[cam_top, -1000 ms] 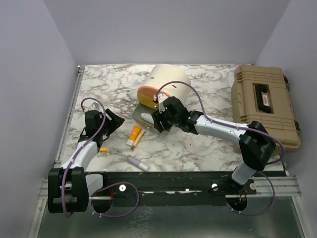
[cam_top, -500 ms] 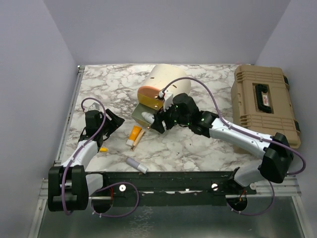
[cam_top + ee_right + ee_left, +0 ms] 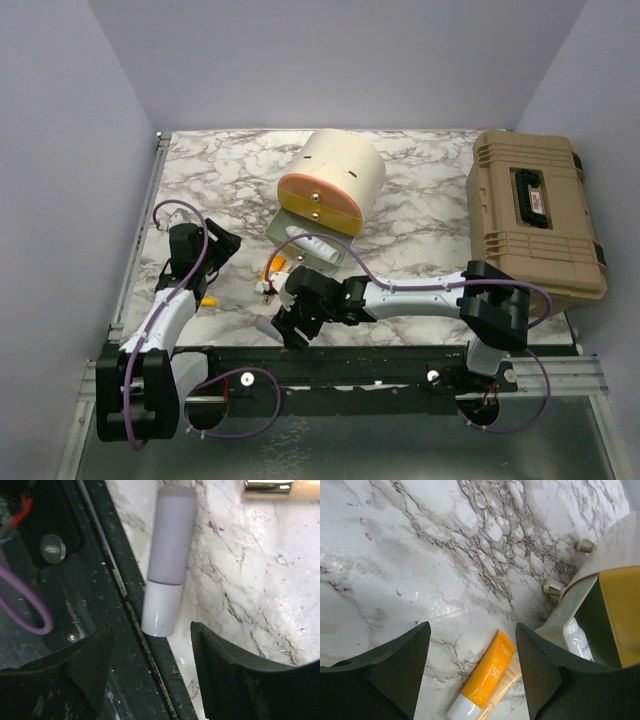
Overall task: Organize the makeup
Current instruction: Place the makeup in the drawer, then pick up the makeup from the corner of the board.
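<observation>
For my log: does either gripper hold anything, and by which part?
Nothing is held. Both are open: right gripper over the lilac-white tube, left gripper to the left of the orange tube.

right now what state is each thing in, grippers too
round case, upright, open
white bottle, lying inside the open case
orange tube, lying flat on the table
lilac tube, lying flat at the table's near edge, ungripped
toolbox, shut
left gripper, open, empty
right gripper, open, straddling the lilac tube

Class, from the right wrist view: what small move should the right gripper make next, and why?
Probably lower and close on the lilac-and-white tube: the right gripper is open, with the tube's white end lying between its fingers, so it looks lined up for a grasp.
</observation>
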{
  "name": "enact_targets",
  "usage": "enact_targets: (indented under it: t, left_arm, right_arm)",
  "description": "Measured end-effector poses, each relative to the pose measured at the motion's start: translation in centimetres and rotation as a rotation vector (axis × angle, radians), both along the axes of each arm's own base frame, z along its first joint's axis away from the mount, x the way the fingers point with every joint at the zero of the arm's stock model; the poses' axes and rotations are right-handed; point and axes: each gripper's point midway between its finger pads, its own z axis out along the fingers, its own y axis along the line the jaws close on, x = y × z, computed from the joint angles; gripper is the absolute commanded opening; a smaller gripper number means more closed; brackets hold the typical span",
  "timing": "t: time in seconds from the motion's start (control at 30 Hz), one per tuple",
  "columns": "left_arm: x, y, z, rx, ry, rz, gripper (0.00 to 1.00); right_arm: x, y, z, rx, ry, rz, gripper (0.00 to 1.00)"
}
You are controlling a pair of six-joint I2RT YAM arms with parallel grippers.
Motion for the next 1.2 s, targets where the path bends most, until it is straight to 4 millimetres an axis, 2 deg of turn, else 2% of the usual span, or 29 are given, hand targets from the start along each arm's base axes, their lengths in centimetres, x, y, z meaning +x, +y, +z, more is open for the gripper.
enact_targets:
  t: [0.2,0.33,0.43,0.47,0.53,0.57,0.7,0.87,0.97,1.03,1.1,1.2]
  left_arm:
    - [-0.4,1.4,0.6,0.032,-0.005,0.082,0.71]
    - [-0.7,2.0,0.4,0.052,0.011,0.112,0.72]
    - [-1.1,2.3,0.1,0.062,0.027,0.125,0.74]
    - [-1.2,2.4,0.1,0.065,0.028,0.127,0.74]
    - [-1.1,2.5,0.3,0.072,0.022,0.128,0.74]
    - [-1.2,2.5,0.4,0.075,0.018,0.129,0.74]
    - [-1.1,2.6,0.9,0.080,0.000,0.132,0.74]
    - [-1.2,2.6,0.9,0.082,-0.002,0.130,0.74]
    - [-1.2,2.6,1.0,0.085,-0.005,0.127,0.74]
    - [-1.2,2.5,1.1,0.083,-0.009,0.117,0.74]
    - [-1.2,2.1,1.3,0.076,-0.014,0.093,0.74]
    - [-1.1,1.3,1.5,0.066,-0.028,0.043,0.74]
  right_arm:
    - [0.2,-0.4,-3.0,-0.072,-0.006,0.011,0.64]
    - [0.8,0.6,-4.1,-0.091,-0.018,0.022,0.62]
    - [1.1,1.3,-4.0,-0.081,-0.034,0.029,0.53]
    - [1.1,1.4,-4.1,-0.084,-0.038,0.028,0.46]
    - [1.3,1.4,-4.3,-0.089,-0.046,0.026,0.24]
    - [1.4,1.4,-4.4,-0.092,-0.053,0.028,0.18]
    - [1.6,1.5,-4.4,-0.095,-0.065,0.016,0.08]
    - [2.2,1.3,-3.9,-0.095,-0.091,-0.015,0.07]
    - [3.6,0.8,-1.8,-0.077,-0.128,-0.073,0.07]
    - [5.0,0.3,1.3,-0.027,-0.158,-0.124,0.07]
    - [7.7,-0.6,5.4,0.046,-0.206,-0.205,0.07]
    - [12.6,-2.4,10.2,0.114,-0.276,-0.346,0.08]
